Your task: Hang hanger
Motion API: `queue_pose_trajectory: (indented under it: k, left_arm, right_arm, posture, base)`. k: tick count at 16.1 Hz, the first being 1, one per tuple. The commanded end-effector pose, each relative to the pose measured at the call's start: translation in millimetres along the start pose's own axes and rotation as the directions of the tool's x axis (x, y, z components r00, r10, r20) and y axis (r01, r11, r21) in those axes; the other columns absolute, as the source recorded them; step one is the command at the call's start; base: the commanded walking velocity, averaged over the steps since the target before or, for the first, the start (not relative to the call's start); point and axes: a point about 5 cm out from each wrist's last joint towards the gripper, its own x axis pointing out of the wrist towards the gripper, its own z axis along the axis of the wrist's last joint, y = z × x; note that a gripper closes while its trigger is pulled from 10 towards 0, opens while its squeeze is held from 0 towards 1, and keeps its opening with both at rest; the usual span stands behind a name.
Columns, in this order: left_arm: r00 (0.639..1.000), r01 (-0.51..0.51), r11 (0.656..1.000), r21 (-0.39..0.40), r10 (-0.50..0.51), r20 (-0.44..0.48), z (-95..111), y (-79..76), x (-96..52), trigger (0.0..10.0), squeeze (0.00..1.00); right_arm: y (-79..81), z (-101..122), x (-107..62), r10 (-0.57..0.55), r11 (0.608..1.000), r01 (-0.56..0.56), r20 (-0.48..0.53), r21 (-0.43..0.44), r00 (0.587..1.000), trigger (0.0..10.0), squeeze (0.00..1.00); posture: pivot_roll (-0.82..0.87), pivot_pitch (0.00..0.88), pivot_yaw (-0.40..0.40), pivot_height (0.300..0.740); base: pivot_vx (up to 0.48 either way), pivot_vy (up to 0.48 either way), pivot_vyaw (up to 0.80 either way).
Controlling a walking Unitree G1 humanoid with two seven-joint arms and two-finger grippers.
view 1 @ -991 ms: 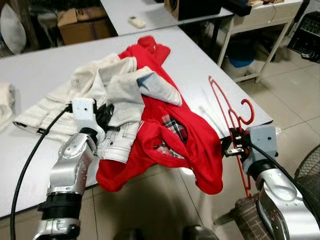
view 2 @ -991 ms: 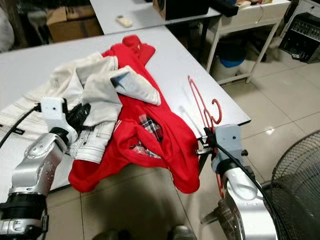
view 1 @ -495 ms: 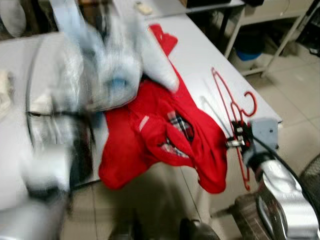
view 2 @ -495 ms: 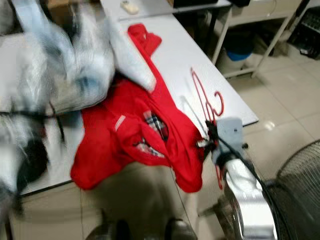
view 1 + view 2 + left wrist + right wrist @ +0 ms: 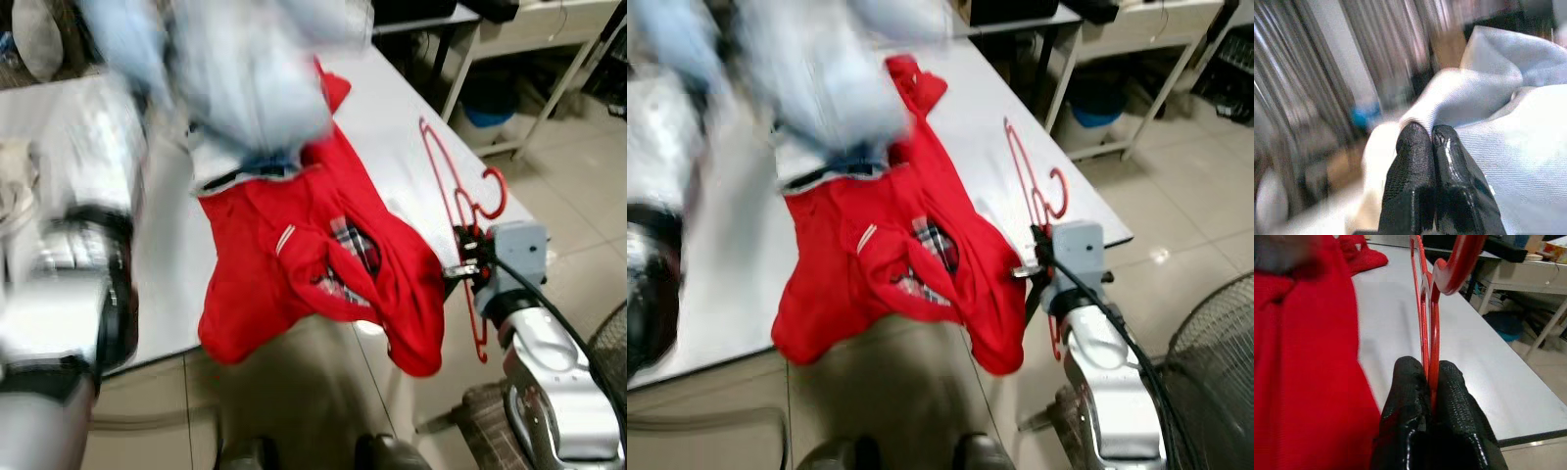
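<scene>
From the left eye view, a red knit garment with a plaid lining lies across the white tabletop, one end drooping over the near edge. Above it a pale grey-white garment is a blur, raised off the tabletop beside the blurred silver left arm. At the tabletop's right edge the right claw grips a thin red plastic hanger, which stands tilted, its hook toward the tiled floor side and its lower bar hanging below the tabletop's edge.

The right eye view shows the same layout, with a wire fan guard on the floor to the right of the right arm.

In the left wrist view, the left claw has its black fingers pressed together on a fold of the pale cloth.

In the right wrist view, the right claw's two fingers are clamped on the hanger's red bars, the hook rising beyond them over the tabletop, the red garment just beside.
</scene>
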Motion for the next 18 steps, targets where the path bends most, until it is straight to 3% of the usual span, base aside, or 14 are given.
queue_pose_trajectory:
  k: [1, 2, 3, 4, 5, 7, 8, 10, 11, 13, 14, 16, 17, 18]
  left_arm:
    - [1.000, -0.024, 0.994, 0.110, 0.023, 0.007, 6.1, 11.2, -0.1, 0.0, 0.00]
    - [0.996, -0.034, 0.981, 0.192, 0.050, -0.079, -15.9, 16.8, -14.2, 0.0, 0.00]
    - [0.991, -0.054, 0.975, 0.215, 0.079, -0.111, -24.2, 22.4, -21.0, 0.0, 0.00]
    - [0.975, -0.095, 0.972, 0.216, 0.135, -0.176, -36.1, 33.6, -30.8, 0.0, 0.00]
    - [0.969, -0.130, 0.973, 0.189, 0.165, -0.183, -35.4, 43.0, -32.7, 0.0, 0.00]
    - [0.972, -0.186, 0.972, 0.143, 0.203, -0.115, -16.9, 55.1, -24.2, 0.0, 0.00]
    - [0.956, -0.292, 0.953, 0.081, 0.290, 0.035, 23.1, 78.8, -11.5, 0.0, 0.00]
    - [0.926, -0.362, 0.925, 0.114, 0.343, 0.159, 50.2, 95.1, -9.9, 0.0, 0.00]
    - [0.926, -0.366, 0.919, 0.147, 0.344, 0.156, 49.4, 97.0, -11.5, 0.0, 0.00]
    - [0.962, -0.273, 0.948, 0.165, 0.274, 0.015, 15.0, 79.3, -17.5, 0.0, 0.00]
    - [0.976, -0.174, 0.966, 0.189, 0.195, -0.101, -11.5, 61.0, -23.2, 0.0, 0.00]
    - [0.964, -0.044, 0.979, 0.197, 0.094, -0.250, -46.2, 35.8, -36.3, 0.0, 0.00]
    - [0.941, 0.007, 0.975, 0.224, 0.069, -0.330, -61.9, 29.5, -45.5, 6.3, 0.00]
    - [0.914, 0.056, 0.981, 0.187, 0.025, -0.406, -72.8, 30.5, -54.3, 10.0, 0.00]
  right_arm:
    - [0.8, -2.7, 0.0, 0.009, 1.000, -0.009, -0.006, -0.006, 1.000, 10.0, 0.00]
    - [2.7, -4.4, 0.5, 0.021, 1.000, -0.021, -0.011, -0.007, 1.000, 10.0, 0.00]
    - [3.9, -5.1, 0.5, 0.029, 1.000, -0.029, -0.014, -0.007, 0.999, 10.0, 0.00]
    - [6.0, -5.7, 1.7, 0.045, 0.999, -0.045, -0.016, -0.009, 0.999, 10.0, 0.00]
    - [7.0, -5.5, 3.2, 0.053, 0.998, -0.054, -0.014, -0.012, 0.998, 10.0, 0.00]
    - [6.5, -4.4, 5.7, 0.056, 0.998, -0.056, -0.007, -0.019, 0.998, 10.0, 0.00]
    - [3.7, -1.8, 9.0, 0.042, 0.999, -0.042, 0.011, -0.025, 0.999, 10.0, 0.00]
    - [0.7, -0.5, 9.5, 0.021, 0.999, -0.021, 0.026, -0.026, 0.999, 10.0, 0.00]
    - [0.3, -1.0, 8.7, 0.015, 1.000, -0.015, 0.027, -0.023, 1.000, 10.0, 0.00]
    - [2.3, -3.9, 6.4, 0.013, 1.000, -0.013, 0.021, -0.011, 1.000, 10.0, 0.00]
    - [4.6, -5.5, 5.8, 0.017, 1.000, -0.017, 0.018, -0.009, 1.000, 10.0, 0.00]
    - [6.7, -5.9, 5.8, 0.023, 1.000, -0.023, 0.018, -0.012, 1.000, 10.0, 0.00]
    - [6.6, -6.2, 5.8, 0.026, 1.000, -0.026, 0.014, -0.011, 1.000, 10.0, 0.00]
    - [6.2, -6.7, 5.3, 0.027, 1.000, -0.027, 0.011, -0.011, 1.000, 10.0, 0.00]
  posture:
    - [-0.18, 0.090, 0.037, 0.740]
    - [-0.18, 0.081, 0.035, 0.740]
    - [-0.18, 0.079, 0.034, 0.740]
    - [-0.18, 0.069, 0.022, 0.740]
    - [-0.18, 0.064, 0.017, 0.740]
    - [-0.18, 0.059, 0.010, 0.740]
    - [-0.17, 0.051, 0.010, 0.740]
    - [-0.17, 0.043, 0.022, 0.740]
    - [-0.17, 0.042, 0.033, 0.740]
    - [-0.17, 0.044, 0.039, 0.740]
    - [-0.17, 0.044, 0.043, 0.740]
    - [-0.18, 0.048, 0.048, 0.740]
    - [-0.18, 0.052, 0.049, 0.740]
    - [-0.18, 0.052, 0.053, 0.740]
  base:
    - [0.000, 0.000, 0.00]
    - [0.000, 0.000, 0.00]
    - [0.000, 0.000, 0.00]
    - [0.000, 0.000, 0.00]
    - [0.000, 0.000, 0.00]
    - [0.000, 0.000, 0.00]
    - [0.000, 0.000, 0.00]
    - [0.000, 0.000, 0.00]
    - [0.000, 0.000, 0.00]
    - [0.000, 0.000, 0.00]
    - [0.000, 0.000, 0.00]
    - [0.000, 0.000, 0.00]
    - [0.000, 0.000, 0.00]
    - [0.000, 0.000, 0.00]
